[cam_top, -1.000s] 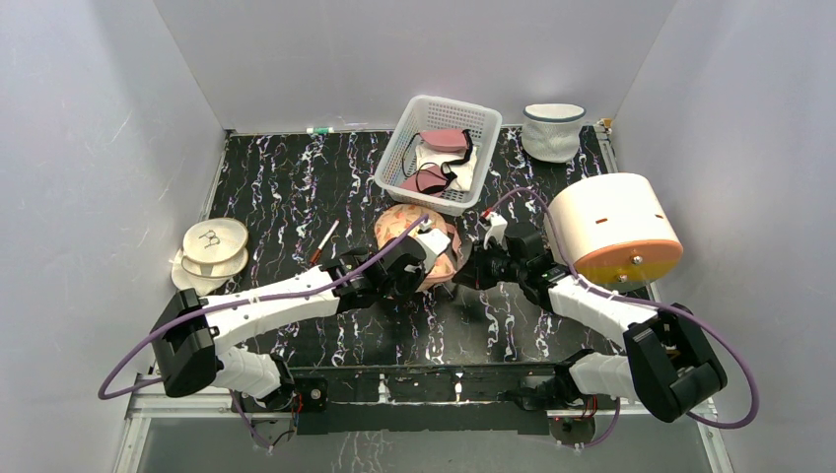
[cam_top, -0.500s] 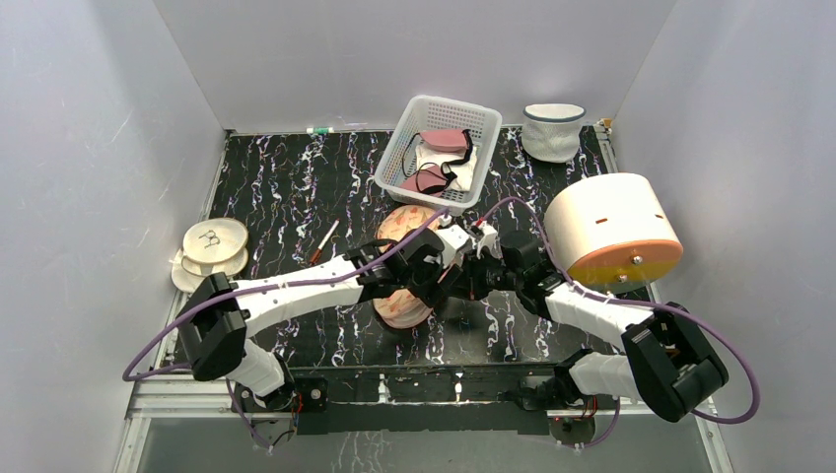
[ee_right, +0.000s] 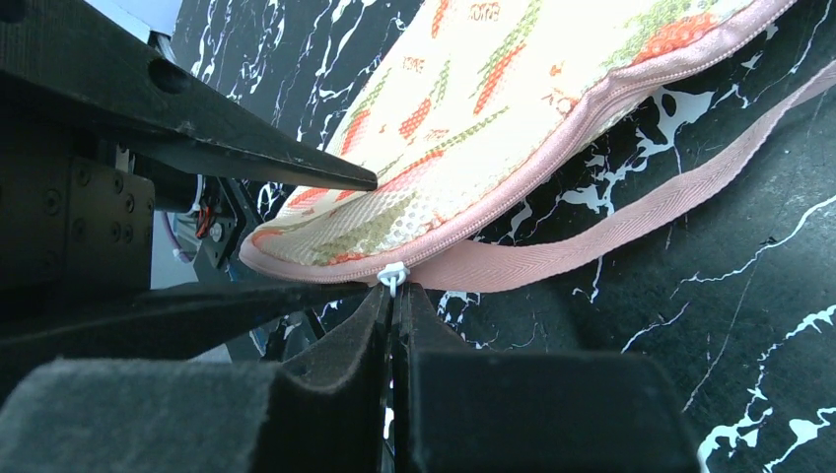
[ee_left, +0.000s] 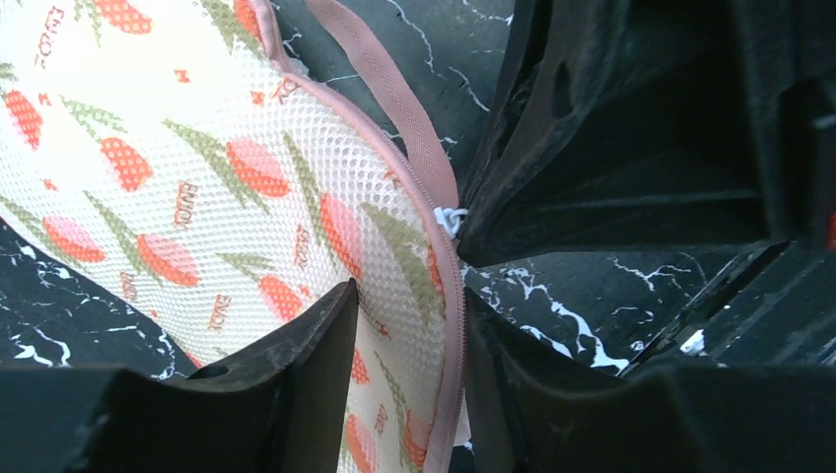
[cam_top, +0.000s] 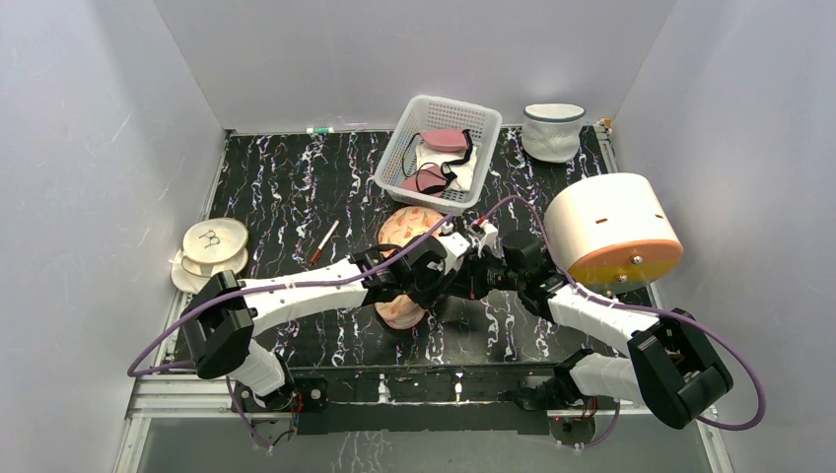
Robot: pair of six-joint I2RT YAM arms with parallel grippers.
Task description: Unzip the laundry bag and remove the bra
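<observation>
Overhead, the laundry bag lies mid-table, with the left end effector and right end effector meeting at its right edge. From the left wrist, the fingers are closing on the bag's salmon-trimmed rim, close to the white zip pull. From the right wrist, the jaws are pinched tight on that pull, and the zip looks closed. Unzipping is only starting. Next, I judge, the right arm must draw the pull along the seam while the left anchors the bag. The bra is not visible, presumably inside.
</observation>
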